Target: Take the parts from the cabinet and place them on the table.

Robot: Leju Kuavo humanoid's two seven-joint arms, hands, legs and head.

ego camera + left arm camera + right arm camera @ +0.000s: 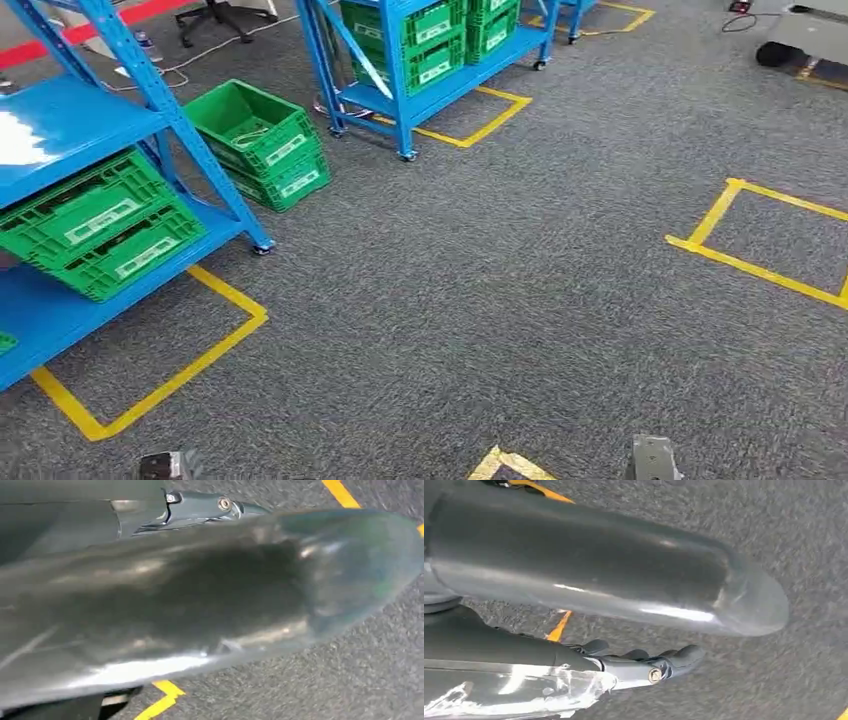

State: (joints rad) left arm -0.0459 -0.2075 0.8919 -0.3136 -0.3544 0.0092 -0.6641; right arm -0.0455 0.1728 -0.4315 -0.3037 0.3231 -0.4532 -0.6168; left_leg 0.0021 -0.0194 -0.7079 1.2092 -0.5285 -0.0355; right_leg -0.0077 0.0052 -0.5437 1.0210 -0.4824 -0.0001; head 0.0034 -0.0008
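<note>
Two stacked green crates (pixel 95 225) sit on the near blue rack (pixel 60 130), two more (pixel 262 143) on the carpet just beside it, the top one holding something indistinct, while neither hand's (pixel 644 662) finger state can be told.

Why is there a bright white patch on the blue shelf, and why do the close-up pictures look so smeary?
Head view: the white patch on the blue shelf is glare from overhead light; carpet and green crates look sharp. Left wrist view: a shiny grey cover fills it, blurred, with soft light streaks. Right wrist view: the right hand's fingers and the carpet behind look slightly soft.
</note>
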